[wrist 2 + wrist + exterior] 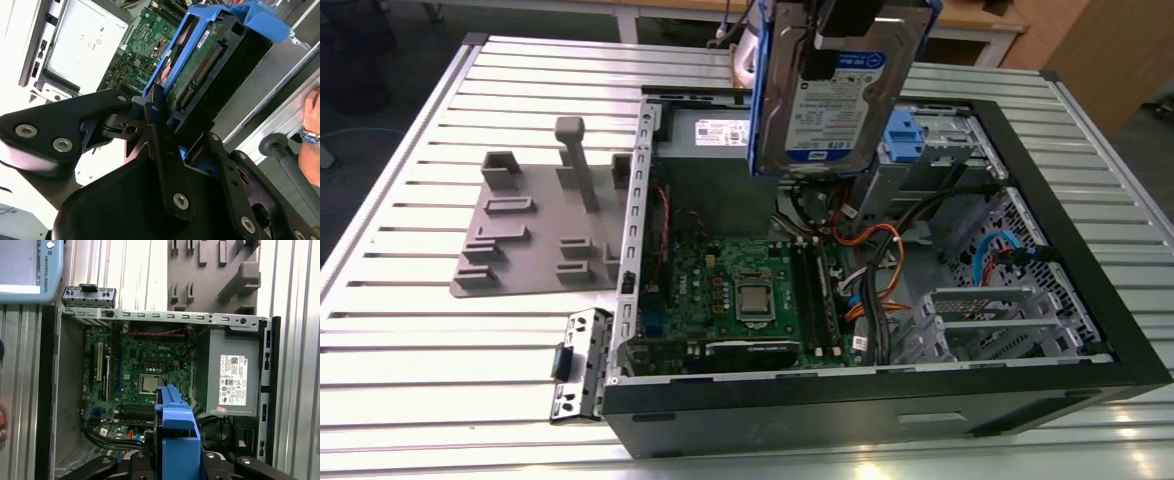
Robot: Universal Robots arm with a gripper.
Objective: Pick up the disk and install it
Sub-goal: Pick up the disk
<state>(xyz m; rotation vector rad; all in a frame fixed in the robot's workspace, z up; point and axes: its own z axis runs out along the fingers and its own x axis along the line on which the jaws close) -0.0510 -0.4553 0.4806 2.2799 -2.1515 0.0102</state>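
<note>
The disk [831, 95] hangs upright above the open computer case [1074, 260], its silver face and white-and-blue label toward the exterior view and blue rails along its edges. My gripper [835, 45] comes down from above and is shut on its upper end. In the second wrist view the black fingers [156, 117] clamp the blue frame, and the disk's [205, 67] green circuit side and connector row show. In the first wrist view the disk's blue frame [176, 425] stands edge-on over the motherboard [142, 375], between the gripper's [175, 460] black links.
Inside the case are a grey power supply box [232, 372], orange and black cables [881, 270] and a drive cage with a blue latch [907, 135]. A grey fixture plate [534, 230] lies on the slatted metal table [400, 320]. A person's hand [311, 117] is beside the case.
</note>
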